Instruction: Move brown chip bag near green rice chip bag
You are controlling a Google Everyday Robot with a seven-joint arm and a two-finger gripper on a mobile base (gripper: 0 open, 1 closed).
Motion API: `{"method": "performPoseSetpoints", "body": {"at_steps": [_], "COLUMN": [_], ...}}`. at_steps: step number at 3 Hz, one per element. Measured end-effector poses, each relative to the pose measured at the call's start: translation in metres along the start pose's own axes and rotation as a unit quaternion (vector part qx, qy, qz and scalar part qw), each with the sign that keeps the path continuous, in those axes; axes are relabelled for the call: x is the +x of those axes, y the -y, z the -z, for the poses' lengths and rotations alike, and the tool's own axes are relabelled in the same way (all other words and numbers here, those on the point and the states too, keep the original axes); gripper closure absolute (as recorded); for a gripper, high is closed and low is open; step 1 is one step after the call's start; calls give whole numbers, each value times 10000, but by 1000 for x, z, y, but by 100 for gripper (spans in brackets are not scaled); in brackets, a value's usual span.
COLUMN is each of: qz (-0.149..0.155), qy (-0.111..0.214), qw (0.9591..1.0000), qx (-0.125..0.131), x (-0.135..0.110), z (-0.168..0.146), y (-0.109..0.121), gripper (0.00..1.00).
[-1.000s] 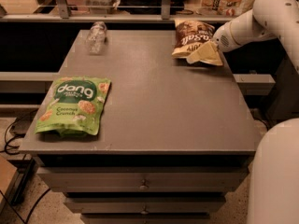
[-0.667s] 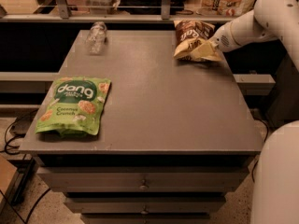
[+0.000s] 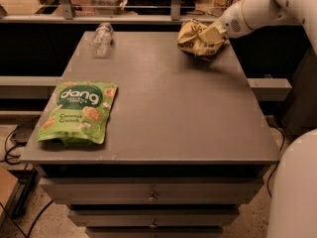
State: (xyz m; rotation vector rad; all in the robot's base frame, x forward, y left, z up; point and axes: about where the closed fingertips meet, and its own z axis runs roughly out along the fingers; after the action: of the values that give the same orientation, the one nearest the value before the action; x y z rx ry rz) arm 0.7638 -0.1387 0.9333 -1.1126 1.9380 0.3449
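The brown chip bag (image 3: 194, 39) hangs tilted just above the back right corner of the grey table (image 3: 168, 108), its yellow underside facing me. My gripper (image 3: 214, 33) comes in from the right on the white arm and is shut on the bag's right edge. The green rice chip bag (image 3: 79, 111) lies flat near the table's front left edge, far from the brown bag.
A clear plastic bottle (image 3: 102, 37) lies on its side at the back left of the table. A metal rail (image 3: 124, 6) runs behind the table. Drawers (image 3: 151, 197) sit under the front edge. The robot's white body (image 3: 294, 192) stands at the lower right.
The brown chip bag has been lifted off the table and tipped up, showing its yellow side. The gripper has moved slightly left with it.
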Motion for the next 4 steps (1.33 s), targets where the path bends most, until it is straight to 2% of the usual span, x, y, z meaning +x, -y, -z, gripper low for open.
{"method": "performPoseSetpoints", "body": {"at_steps": [1, 2, 3, 4], "qz": [785, 1484, 2016, 2016], "qy": [139, 359, 553, 553], "qw": [9963, 9851, 9666, 9666], "qx": [-324, -788, -1481, -1482], "x": [-47, -92, -119, -119], "z": [12, 23, 24, 24], "y": [-31, -75, -130, -130], "gripper": [100, 100, 100, 100]}}
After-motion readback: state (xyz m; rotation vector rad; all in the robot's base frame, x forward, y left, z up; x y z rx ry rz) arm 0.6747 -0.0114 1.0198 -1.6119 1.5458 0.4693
